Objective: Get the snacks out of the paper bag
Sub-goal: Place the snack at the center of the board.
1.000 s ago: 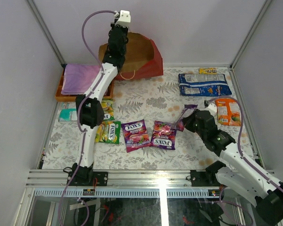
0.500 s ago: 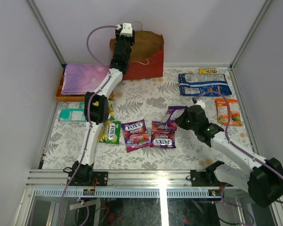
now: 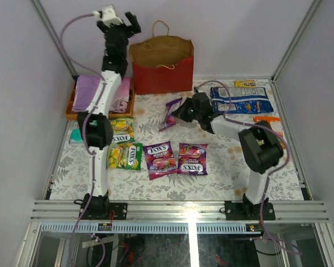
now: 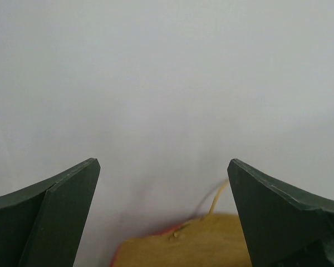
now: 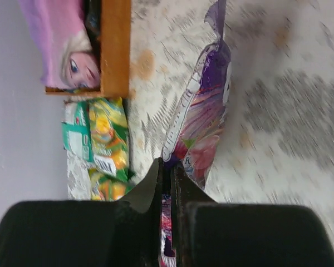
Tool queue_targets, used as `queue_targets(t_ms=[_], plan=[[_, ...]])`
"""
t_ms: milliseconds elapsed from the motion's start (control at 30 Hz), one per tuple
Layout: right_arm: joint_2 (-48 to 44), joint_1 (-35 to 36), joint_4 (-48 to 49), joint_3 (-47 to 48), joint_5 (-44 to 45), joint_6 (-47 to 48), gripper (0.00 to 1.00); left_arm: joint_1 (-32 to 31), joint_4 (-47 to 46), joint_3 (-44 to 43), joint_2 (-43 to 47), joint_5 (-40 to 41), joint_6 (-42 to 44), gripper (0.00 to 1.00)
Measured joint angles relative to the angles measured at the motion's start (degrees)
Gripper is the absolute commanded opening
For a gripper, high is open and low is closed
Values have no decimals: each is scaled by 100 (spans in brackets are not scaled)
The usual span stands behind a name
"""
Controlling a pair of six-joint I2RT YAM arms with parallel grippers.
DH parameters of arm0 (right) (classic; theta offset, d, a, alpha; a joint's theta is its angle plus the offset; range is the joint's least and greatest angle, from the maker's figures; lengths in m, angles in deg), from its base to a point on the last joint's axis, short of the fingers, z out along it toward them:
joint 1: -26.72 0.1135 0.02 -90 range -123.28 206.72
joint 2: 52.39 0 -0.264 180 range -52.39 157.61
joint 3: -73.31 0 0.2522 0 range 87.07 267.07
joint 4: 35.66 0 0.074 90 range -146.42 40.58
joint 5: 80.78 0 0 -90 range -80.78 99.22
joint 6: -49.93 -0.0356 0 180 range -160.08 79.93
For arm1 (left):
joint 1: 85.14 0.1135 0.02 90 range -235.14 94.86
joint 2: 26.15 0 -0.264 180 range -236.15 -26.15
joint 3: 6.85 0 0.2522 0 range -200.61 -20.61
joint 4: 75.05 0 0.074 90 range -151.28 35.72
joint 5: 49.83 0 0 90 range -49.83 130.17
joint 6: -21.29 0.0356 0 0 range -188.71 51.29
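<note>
Toward the worktop's near edge lie two purple Fox's bags (image 3: 161, 159), with green-yellow Fox's bags (image 3: 128, 156) to their left. At mid-worktop the right gripper (image 3: 182, 111) is clenched on another purple packet (image 3: 169, 114). The paper bag (image 3: 161, 78) stands upright at the far edge, mouth open. The left gripper (image 4: 162, 166) hangs above its left side, jaws released wide.

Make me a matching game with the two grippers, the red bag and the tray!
1. left gripper
2. right gripper
3. paper bag
4. orange tray

a. stands upright, top open
b. open, holding nothing
c. holds a flat purple item
d. shut on a purple candy bag

Pairs: 1-b, 2-d, 3-a, 4-c
</note>
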Motion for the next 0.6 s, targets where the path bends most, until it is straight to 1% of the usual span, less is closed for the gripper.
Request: queue_targets(t_ms=[67, 133, 200, 233, 367, 533, 600], plan=[[616, 9, 131, 623, -138, -50, 0, 210, 221, 111, 511, -83, -273, 100], [1215, 22, 221, 1224, -249, -94, 0, 385, 295, 411, 1097, -122, -448, 100], [1799, 37, 223, 1814, -339, -142, 0, 581, 284, 922, 1768, -109, -634, 100], [1880, 52, 225, 1886, -350, -149, 0, 664, 278, 1198, 2092, -103, -752, 100], [2706, 118, -44, 2907, -516, -138, 0, 839, 258, 2465, 3143, -103, -1180, 100], [3705, 157, -682, 4511, -894, 120, 0, 855, 321, 4103, 3904, -317, -1596, 100], [3939, 157, -866, 4887, -1047, 225, 0, 855, 431, 4605, 4028, -391, -1731, 100]])
